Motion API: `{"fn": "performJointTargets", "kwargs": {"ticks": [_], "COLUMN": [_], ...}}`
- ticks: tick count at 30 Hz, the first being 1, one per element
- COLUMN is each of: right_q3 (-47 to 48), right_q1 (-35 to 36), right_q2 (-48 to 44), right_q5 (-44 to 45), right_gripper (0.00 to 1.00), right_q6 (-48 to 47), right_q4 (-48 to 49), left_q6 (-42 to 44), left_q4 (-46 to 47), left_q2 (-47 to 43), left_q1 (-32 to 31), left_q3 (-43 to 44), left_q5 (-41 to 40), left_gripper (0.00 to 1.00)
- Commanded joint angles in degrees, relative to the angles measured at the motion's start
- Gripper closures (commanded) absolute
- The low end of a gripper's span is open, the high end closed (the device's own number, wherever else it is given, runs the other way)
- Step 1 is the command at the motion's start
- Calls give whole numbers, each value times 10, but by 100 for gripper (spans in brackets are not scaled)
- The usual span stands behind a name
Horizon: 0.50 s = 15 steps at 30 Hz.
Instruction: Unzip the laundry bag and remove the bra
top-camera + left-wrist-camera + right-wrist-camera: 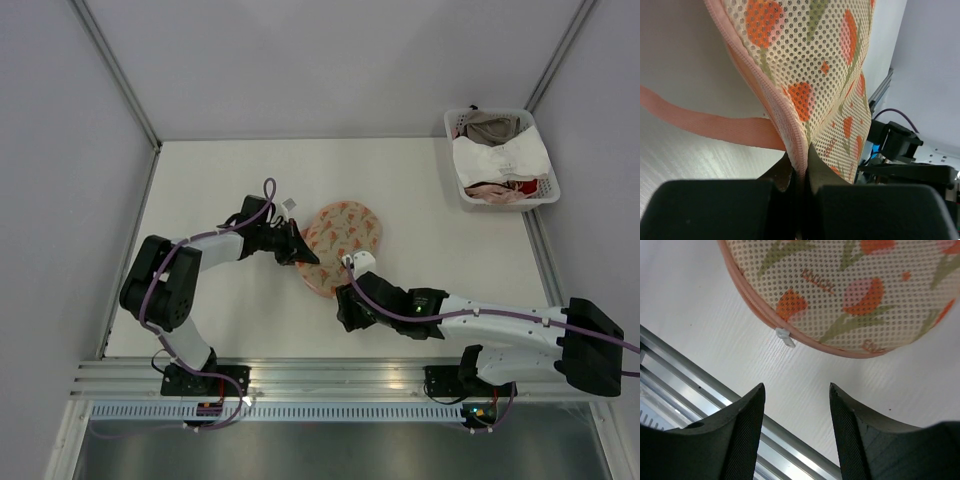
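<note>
White basket (508,204) of clothes sits way off in the far right corner of the surface (220,180), so nothing's crowding the laundry bag (345,235). The bag is mid-surface, long axis running diagonally near-left to far-right. Left gripper (303,252) has its jaws pinched tight on the bag's pink edging at its left side. Right gripper (347,296) hangs just beside the near edge, jaws wide apart and holding nothing, with the little white zip pull (785,336) right in front.

The oval cream mesh laundry bag (343,238), printed with orange-red and green flowers and edged in pink, lies closed mid-scene, with a white zip pull (785,337) on its near edge.
</note>
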Motion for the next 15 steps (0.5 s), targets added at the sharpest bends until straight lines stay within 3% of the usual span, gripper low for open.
{"fn": "performJointTargets", "kwargs": {"ticks": [1,15], "right_q3": [-11,47], "right_q1": [3,1], "right_q2": [9,67], "right_q5": [-24,79], "right_gripper": [40,41], "right_q6": [6,-26], "right_q4": [59,104], "left_q6": [-60,-67], "left_q4": [69,85], "left_q2": [-44,-48], "left_q1": [-3,-24], "left_q3": [-2,-21], "left_q5": [0,7], "left_gripper": [98,98]}}
